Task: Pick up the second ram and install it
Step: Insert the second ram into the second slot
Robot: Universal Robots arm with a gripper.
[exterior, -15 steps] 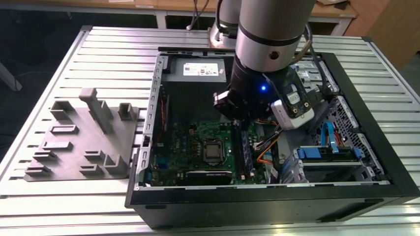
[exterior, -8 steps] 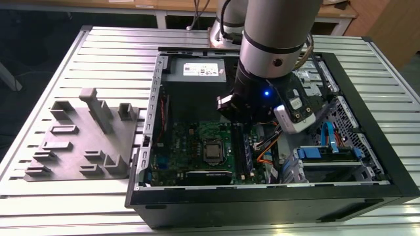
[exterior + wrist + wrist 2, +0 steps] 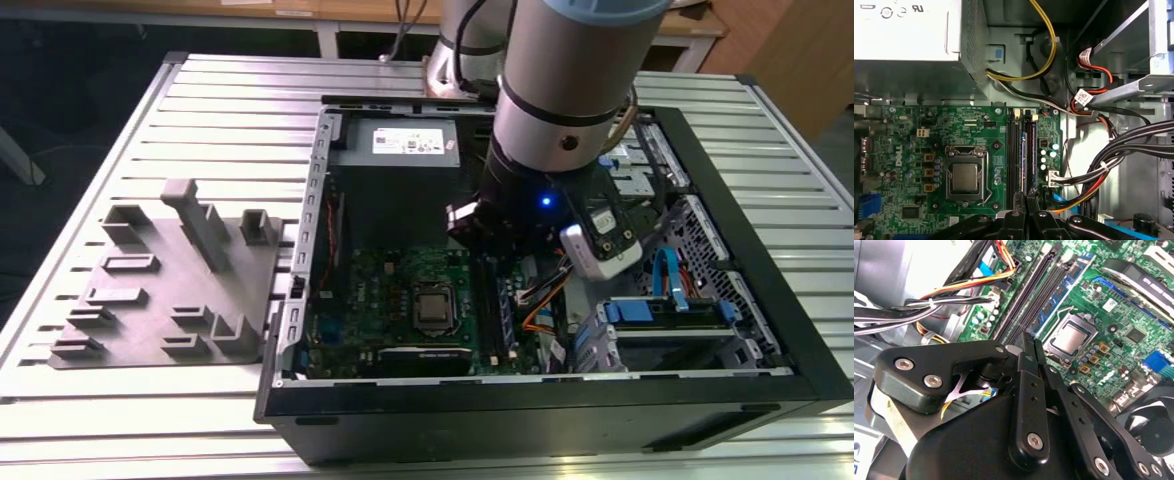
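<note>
The gripper (image 3: 1026,201) is inside the case (image 3: 747,330), with its fingers (image 3: 1026,347) pressed together. The ram (image 3: 1025,155) stands edge-up in a slot on the motherboard (image 3: 914,150) and runs straight ahead of the fingertips. Its near end lies just under them; I cannot tell if they touch. The CPU socket (image 3: 965,177) sits off to one side.

- An open black computer case (image 3: 534,410) is lying flat on a slatted metal table (image 3: 80,150).
- A grey slotted fixture (image 3: 160,290) is sitting on the table just beside the case, on the exterior view's left.
- A silver power supply (image 3: 904,40) is occupying one end of the case, and a green motherboard (image 3: 914,150) is lying right next to it.
- The processor socket (image 3: 965,178) is showing bare metal mid-board.
- Black, red and yellow cables (image 3: 1139,142) are running alongside the board.
</note>
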